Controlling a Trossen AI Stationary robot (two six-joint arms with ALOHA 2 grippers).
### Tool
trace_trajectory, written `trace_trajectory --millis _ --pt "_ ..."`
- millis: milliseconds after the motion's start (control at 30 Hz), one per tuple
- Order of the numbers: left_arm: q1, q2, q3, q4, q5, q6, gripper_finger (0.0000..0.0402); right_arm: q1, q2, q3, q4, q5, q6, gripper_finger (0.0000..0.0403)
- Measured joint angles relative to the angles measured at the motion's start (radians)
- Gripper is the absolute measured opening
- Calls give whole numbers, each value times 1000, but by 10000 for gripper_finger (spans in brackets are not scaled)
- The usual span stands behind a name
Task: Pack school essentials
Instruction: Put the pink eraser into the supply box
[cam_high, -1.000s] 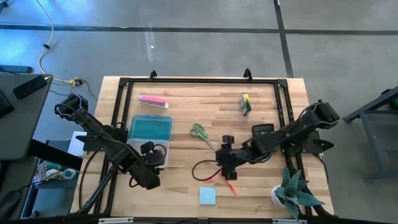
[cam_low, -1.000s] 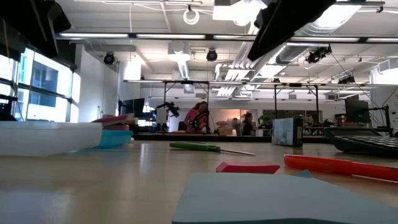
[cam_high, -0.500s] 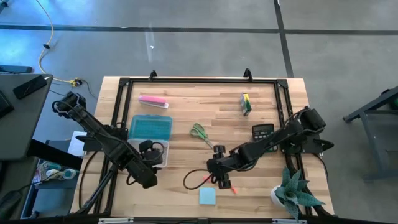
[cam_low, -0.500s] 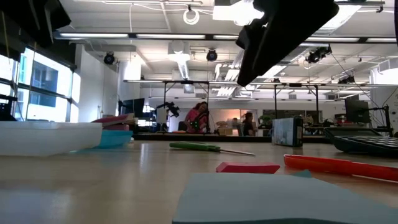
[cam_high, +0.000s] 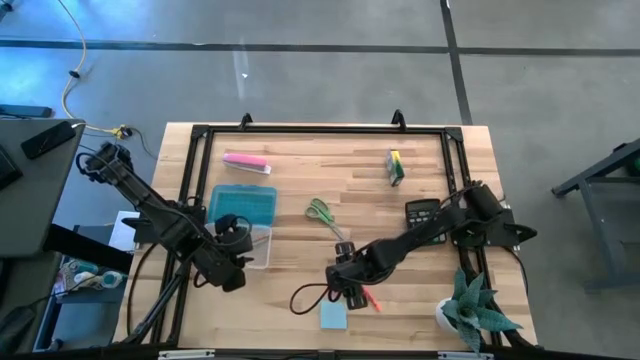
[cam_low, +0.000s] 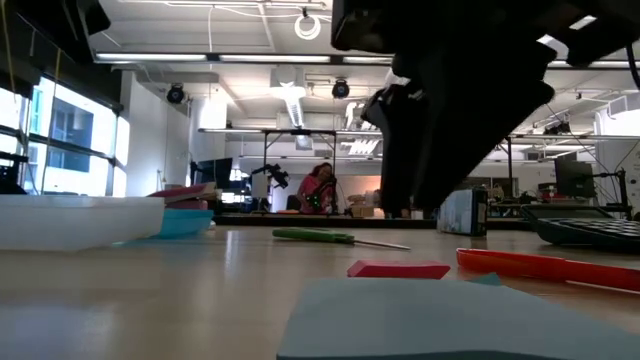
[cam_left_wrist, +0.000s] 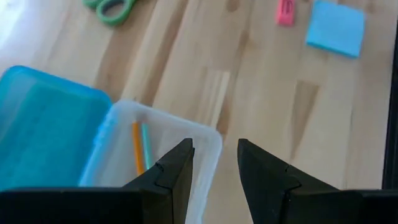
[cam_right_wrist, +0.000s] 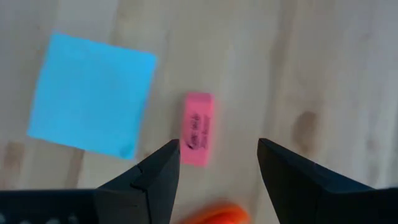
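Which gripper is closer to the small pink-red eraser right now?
Right. The right gripper hangs open just above the small pink-red eraser, beside the light-blue square note pad. The left gripper is across the table over the clear plastic case.

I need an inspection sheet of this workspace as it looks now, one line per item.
Surface: wooden table, black frame.
Job's things: clear box holding two pencils, blue lid beside it; scissors, eraser, note pad, orange pen, pink item, green-yellow block lie loose.
Clutter: calculator, potted plant.
Grippers: left gripper empty, over the box rim; right gripper open above the eraser.
Cables: black loop hanging from the right arm.
Surroundings: people far behind.
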Motion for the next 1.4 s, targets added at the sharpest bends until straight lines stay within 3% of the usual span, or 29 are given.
trace_trajectory --millis 367,700,1133,1400 --pt "8 -39 0 -39 -49 3 117 5 79 0 62 -36 -12 206" --pt "15 -44 0 -43 -46 0 117 13 121 5 42 30 5 202" --pt "16 -44 1 -46 28 -4 117 29 125 4 22 64 16 88" --pt "16 -44 1 -46 74 -4 117 28 124 3 19 57 26 65"
